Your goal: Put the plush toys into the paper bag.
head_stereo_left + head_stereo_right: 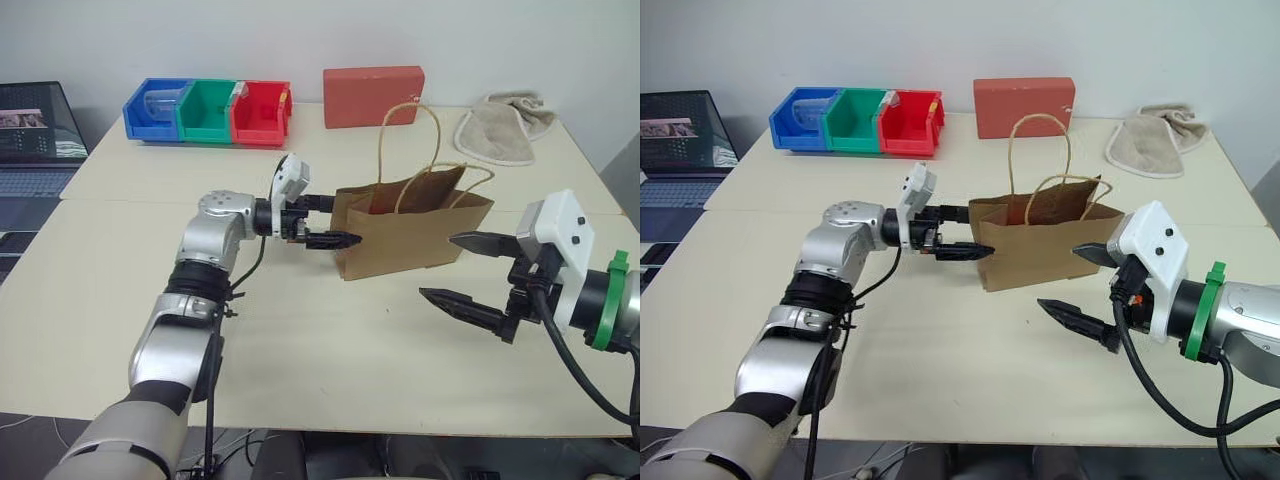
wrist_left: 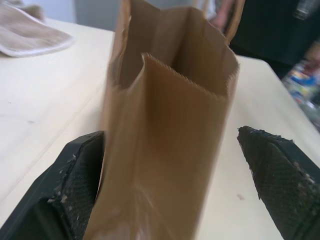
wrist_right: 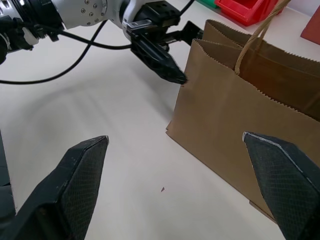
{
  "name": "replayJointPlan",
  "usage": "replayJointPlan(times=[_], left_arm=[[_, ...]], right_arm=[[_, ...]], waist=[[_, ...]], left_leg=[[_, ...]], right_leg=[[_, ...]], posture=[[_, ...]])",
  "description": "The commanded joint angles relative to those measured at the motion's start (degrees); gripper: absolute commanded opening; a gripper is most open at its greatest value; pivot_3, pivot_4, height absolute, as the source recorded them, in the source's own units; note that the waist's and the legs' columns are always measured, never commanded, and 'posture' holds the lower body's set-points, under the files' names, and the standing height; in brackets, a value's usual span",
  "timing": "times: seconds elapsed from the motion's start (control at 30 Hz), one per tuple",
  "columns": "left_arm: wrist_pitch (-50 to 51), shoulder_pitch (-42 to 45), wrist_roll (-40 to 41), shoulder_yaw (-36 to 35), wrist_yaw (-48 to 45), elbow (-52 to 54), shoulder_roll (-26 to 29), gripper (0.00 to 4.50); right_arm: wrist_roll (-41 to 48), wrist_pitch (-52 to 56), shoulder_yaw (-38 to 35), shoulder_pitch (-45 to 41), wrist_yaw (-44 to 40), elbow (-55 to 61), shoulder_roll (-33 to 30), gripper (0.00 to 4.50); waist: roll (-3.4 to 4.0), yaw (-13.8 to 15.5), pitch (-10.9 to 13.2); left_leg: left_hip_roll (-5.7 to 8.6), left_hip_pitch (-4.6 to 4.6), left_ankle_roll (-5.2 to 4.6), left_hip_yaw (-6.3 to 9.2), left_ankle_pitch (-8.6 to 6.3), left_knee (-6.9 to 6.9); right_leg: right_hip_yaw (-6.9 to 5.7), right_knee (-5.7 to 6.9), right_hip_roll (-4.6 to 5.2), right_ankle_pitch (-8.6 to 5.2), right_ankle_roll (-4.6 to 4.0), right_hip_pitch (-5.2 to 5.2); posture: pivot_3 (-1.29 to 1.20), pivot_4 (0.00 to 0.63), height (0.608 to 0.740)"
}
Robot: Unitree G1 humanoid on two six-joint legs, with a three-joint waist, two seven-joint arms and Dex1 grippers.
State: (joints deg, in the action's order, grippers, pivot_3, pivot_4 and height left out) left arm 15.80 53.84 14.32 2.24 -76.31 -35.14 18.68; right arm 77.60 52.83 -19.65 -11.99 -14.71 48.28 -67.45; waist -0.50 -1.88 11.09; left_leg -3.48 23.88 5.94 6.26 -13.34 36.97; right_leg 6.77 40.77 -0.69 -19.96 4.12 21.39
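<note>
The brown paper bag (image 1: 405, 235) stands upright and open-topped in the middle of the table, its two looped handles raised. My left gripper (image 1: 345, 220) is open and level at the bag's left end, one finger on each side of that narrow end. In the left wrist view one finger (image 2: 80, 185) lies against the bag wall (image 2: 165, 150) and the other stands apart from it. My right gripper (image 1: 437, 266) is open with nothing in it, just off the bag's right front corner. A bit of something red, likely a plush toy, shows inside the bag.
At the back of the table are a red rectangular box (image 1: 373, 96), a row of blue, green and red bins (image 1: 208, 110) and a beige towel (image 1: 505, 128). A laptop (image 1: 35, 140) sits on a surface to the far left.
</note>
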Motion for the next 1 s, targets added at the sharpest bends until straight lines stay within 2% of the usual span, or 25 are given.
replayJointPlan(times=[0.03,0.1,0.37,0.53,0.67,0.77,1.0], left_arm=[[-1.9,-0.9,0.5,-0.9,5.0,3.2,-1.8,4.3],[-3.2,-1.1,0.3,-1.0,7.0,3.3,-2.5,3.9],[-3.4,-1.4,0.8,-0.1,7.4,2.6,-2.5,1.43],[-4.7,-0.5,0.5,0.1,6.2,0.3,-2.4,0.08],[-5.1,1.8,0.7,0.0,3.5,-3.4,-1.7,0.03],[-4.1,4.8,1.2,1.1,-3.5,-6.9,-0.9,0.03],[-5.9,9.0,-0.1,3.2,-11.3,-12.1,-1.8,0.03]], right_arm=[[-1.4,-1.6,0.2,-1.0,0.3,0.9,0.3,4.5],[-1.7,-1.6,0.4,-1.1,0.4,0.9,0.5,4.5],[-3.8,-1.7,0.3,-0.6,1.4,1.5,1.3,4.5],[-9.1,-2.8,0.3,0.6,1.5,3.0,2.6,4.5],[-13.9,-4.2,-1.0,2.1,1.4,4.8,4.0,4.5],[-7.9,-2.0,-10.6,7.8,-2.2,7.0,2.7,4.5],[4.2,3.7,-34.4,20.9,-6.2,7.2,2.0,4.5]], waist=[[0.0,0.0,0.0],[0.0,0.0,0.0],[0.0,0.0,0.0],[0.0,0.0,0.0],[0.0,0.0,0.0],[0.0,0.0,0.0],[-0.02,0.1,0.0]], left_leg=[[0.0,0.0,0.0,0.0,0.0,0.0],[0.0,0.0,0.0,0.0,0.0,-0.02],[0.0,-0.01,0.0,0.0,0.0,-0.02],[0.0,-0.01,0.0,0.0,0.0,-0.03],[0.01,-0.01,0.0,0.0,0.0,-0.02],[0.02,0.01,0.0,0.01,0.0,-0.06],[0.03,0.01,-0.01,0.01,-0.01,-0.09]], right_leg=[[0.0,0.0,0.0,0.0,0.0,0.0],[0.0,0.01,0.0,0.0,0.0,0.02],[0.0,0.0,-0.01,0.0,0.0,0.01],[-0.01,0.0,-0.01,0.0,0.0,0.01],[-0.01,0.0,-0.01,0.0,0.0,0.01],[-0.03,-0.02,-0.02,0.0,0.0,0.02],[-0.03,-0.13,-0.01,0.0,0.0,-0.07]], posture=[[0.0,0.15,0.74],[0.0,0.15,0.74],[0.0,0.15,0.74],[0.0,0.15,0.74],[0.0,0.15,0.74],[0.0,0.15,0.74],[0.0,0.15,0.74]])
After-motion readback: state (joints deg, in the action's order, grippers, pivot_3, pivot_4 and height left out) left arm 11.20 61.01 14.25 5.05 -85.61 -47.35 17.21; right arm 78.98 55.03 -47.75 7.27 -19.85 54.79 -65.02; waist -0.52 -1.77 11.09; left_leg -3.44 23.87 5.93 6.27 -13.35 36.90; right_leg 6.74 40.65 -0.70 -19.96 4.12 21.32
